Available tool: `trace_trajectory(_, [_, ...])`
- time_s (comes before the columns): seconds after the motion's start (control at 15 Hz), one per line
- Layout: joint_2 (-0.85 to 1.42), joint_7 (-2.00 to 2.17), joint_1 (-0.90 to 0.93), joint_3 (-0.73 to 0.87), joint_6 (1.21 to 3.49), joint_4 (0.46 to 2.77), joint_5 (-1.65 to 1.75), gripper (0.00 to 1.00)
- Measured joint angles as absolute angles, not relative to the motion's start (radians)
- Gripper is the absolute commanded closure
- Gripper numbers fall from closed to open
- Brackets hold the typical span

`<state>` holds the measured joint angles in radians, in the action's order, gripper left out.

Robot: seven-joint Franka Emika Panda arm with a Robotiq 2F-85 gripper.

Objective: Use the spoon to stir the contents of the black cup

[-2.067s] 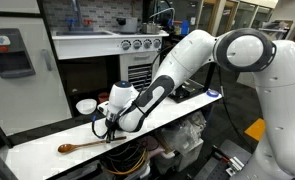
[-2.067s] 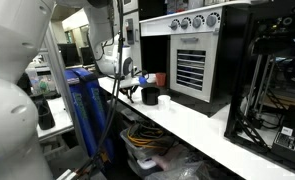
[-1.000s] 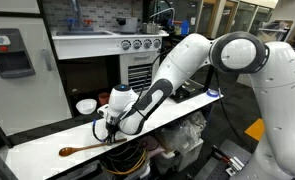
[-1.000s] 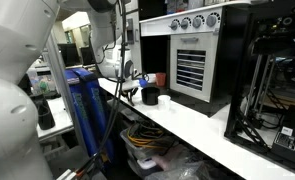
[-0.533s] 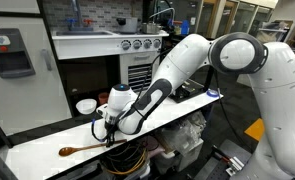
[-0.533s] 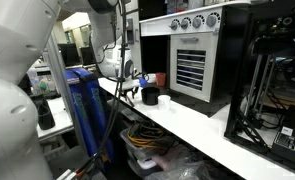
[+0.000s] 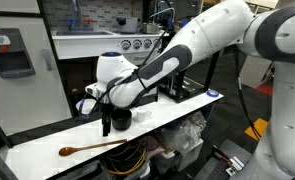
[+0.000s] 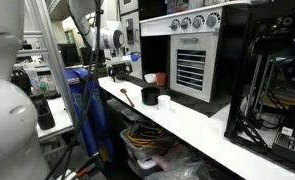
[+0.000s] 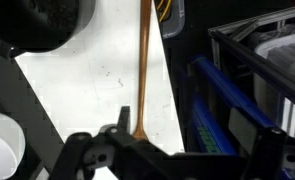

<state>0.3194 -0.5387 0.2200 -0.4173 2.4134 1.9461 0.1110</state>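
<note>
The wooden spoon (image 7: 91, 147) lies flat on the white counter (image 7: 47, 150), bowl end toward the counter's left end. In the wrist view the spoon (image 9: 144, 70) runs straight up the picture, its bowl hidden by the gripper. The black cup (image 8: 150, 96) stands on the counter just past the spoon's handle end; the wrist view has the black cup (image 9: 52, 20) at top left. My gripper (image 9: 182, 120) hangs open above the spoon with nothing between its fingers. In both exterior views the gripper (image 7: 106, 122) (image 8: 117, 72) is off the counter.
A white bowl (image 7: 87, 105) sits at the back of the counter, and a small white cup (image 8: 165, 99) stands beside the black cup. A reddish-brown cup (image 8: 159, 79) is behind them, against the white oven. A blue bin (image 9: 227, 110) lies below the counter's front edge.
The gripper has opened and let go of the spoon, then risen off the counter. The spoon stays lying flat where it was.
</note>
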Motion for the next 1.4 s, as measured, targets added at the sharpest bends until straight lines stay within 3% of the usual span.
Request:
trace_trajectory(0.4, [0.04,-0.542,0.236,-0.416,2.155,1.947,0.036,0.0])
trace_trajectory(1.4, [-0.317,-0.033,0.227,-0.217,2.087,2.252,0.066,0.0])
